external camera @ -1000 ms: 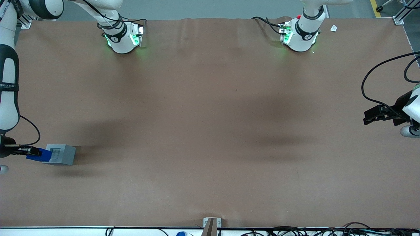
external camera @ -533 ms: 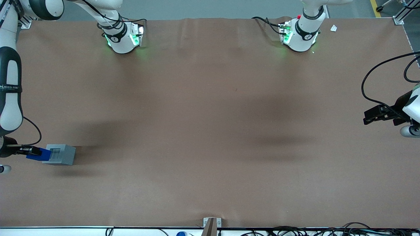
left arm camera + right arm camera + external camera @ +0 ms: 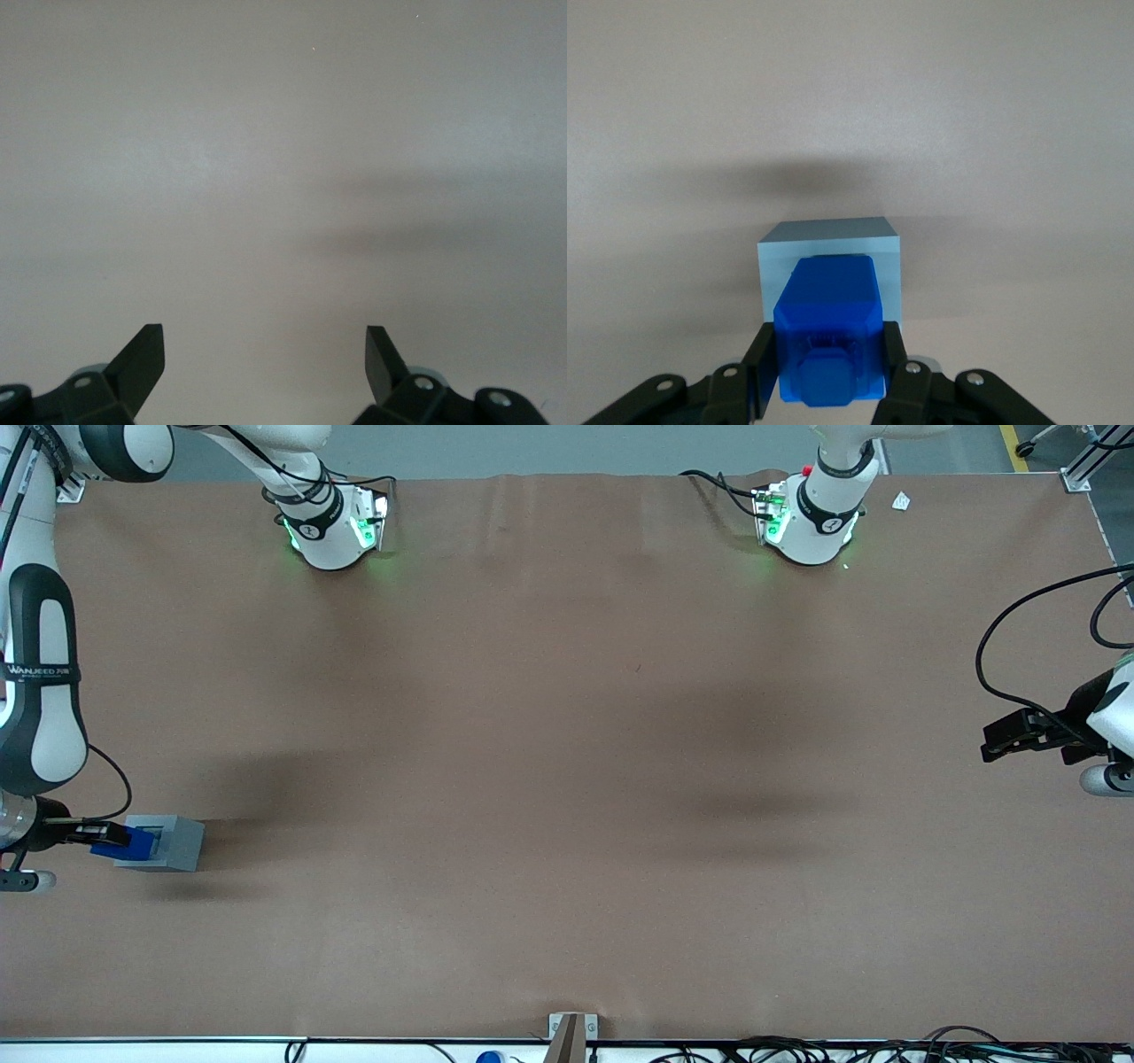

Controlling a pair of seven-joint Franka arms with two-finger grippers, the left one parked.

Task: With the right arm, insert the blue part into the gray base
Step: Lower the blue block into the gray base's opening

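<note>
The gray base (image 3: 173, 843) stands on the brown table at the working arm's end. My right gripper (image 3: 113, 839) is shut on the blue part (image 3: 126, 845) and holds it over the base's top, covering part of the square recess. In the right wrist view the blue part (image 3: 827, 329), knob toward the camera, sits clamped between the two black fingers (image 3: 764, 363), with the gray base (image 3: 830, 250) right beneath it. Whether the part touches the base is not visible.
The two arm bases (image 3: 332, 527) (image 3: 811, 518) stand at the table's edge farthest from the front camera. A metal bracket (image 3: 568, 1032) sits at the table's near edge. Cables run along that near edge.
My right gripper with the blue part has shifted toward the gray base, so the part now overlaps more of its top. The base has not moved.
</note>
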